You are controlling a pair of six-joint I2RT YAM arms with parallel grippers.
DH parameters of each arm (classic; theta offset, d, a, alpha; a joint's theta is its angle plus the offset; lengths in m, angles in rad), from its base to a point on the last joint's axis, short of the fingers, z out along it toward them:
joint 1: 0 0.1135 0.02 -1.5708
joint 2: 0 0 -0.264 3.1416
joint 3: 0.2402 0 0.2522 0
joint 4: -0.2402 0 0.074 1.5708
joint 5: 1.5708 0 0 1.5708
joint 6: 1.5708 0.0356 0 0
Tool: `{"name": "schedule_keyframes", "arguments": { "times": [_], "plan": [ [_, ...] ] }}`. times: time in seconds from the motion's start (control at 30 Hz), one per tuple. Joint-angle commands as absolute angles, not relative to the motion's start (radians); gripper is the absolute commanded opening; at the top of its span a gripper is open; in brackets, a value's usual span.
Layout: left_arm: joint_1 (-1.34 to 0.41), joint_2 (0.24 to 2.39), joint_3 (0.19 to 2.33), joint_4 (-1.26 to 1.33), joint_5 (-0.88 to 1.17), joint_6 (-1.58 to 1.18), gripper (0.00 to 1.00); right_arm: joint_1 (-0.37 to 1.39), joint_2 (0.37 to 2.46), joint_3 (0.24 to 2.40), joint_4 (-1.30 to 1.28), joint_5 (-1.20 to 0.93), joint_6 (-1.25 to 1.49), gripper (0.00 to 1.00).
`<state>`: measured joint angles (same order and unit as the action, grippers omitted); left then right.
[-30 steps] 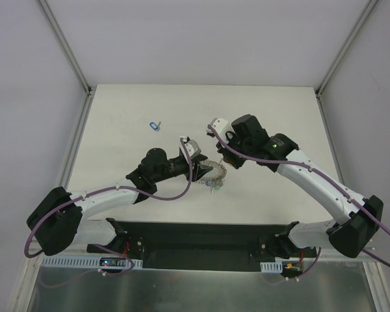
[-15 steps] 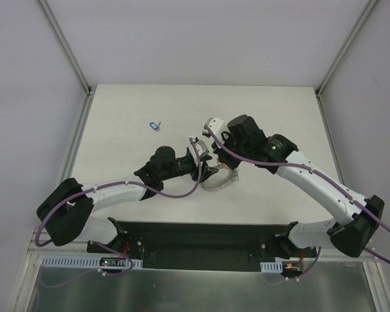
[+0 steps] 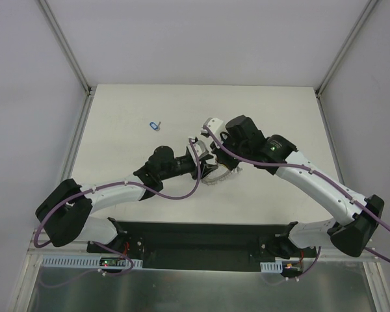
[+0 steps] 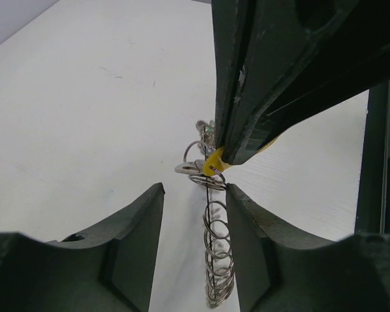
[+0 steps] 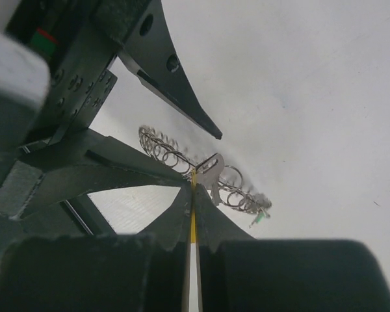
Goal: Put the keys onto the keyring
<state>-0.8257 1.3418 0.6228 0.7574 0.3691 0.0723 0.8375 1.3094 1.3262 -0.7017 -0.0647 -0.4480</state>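
The keyring, a grey coiled wire ring, stands on edge between the jaws of my open left gripper, close to its right finger. From above, my right gripper is shut on a key with a yellow head, and the key's head lies against the ring's coil. A green-headed key hangs at the ring's far end. In the top view both grippers, left and right, meet over the keyring at mid-table. A blue-headed key lies alone to the back left.
The white table has metal frame posts at its back corners. A black base plate runs along the near edge between the arm bases. Purple cables loop along both arms.
My left gripper has moved right to straddle the keyring. The right gripper has shifted slightly left with the yellow key. The ring now sits higher, between the two grippers.
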Motion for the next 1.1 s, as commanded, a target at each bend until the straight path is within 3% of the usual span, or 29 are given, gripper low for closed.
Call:
{"name": "schedule_keyframes", "arguments": {
  "times": [0.0,0.3,0.63,0.77,0.87,1.07],
  "plan": [
    [-0.838,1.315,0.626,0.818,0.374,0.091,0.42,0.857,1.301,1.396,-0.67,-0.058,-0.423,0.01],
    [-0.838,1.319,0.637,0.828,0.365,0.06,0.5,0.871,1.298,1.388,-0.675,-0.035,-0.394,0.01],
    [-0.838,1.281,0.598,0.821,0.384,0.046,0.49,0.873,1.293,1.382,-0.675,-0.009,-0.362,0.01],
    [-0.838,1.27,0.584,0.81,0.371,0.054,0.44,0.873,1.285,1.379,-0.68,-0.006,-0.364,0.01],
    [-0.838,1.269,0.583,0.799,0.37,0.054,0.35,0.873,1.281,1.378,-0.683,-0.006,-0.364,0.01],
    [-0.838,1.285,0.603,0.802,0.364,0.041,0.33,0.873,1.279,1.378,-0.686,-0.006,-0.36,0.01]
  ]
}}
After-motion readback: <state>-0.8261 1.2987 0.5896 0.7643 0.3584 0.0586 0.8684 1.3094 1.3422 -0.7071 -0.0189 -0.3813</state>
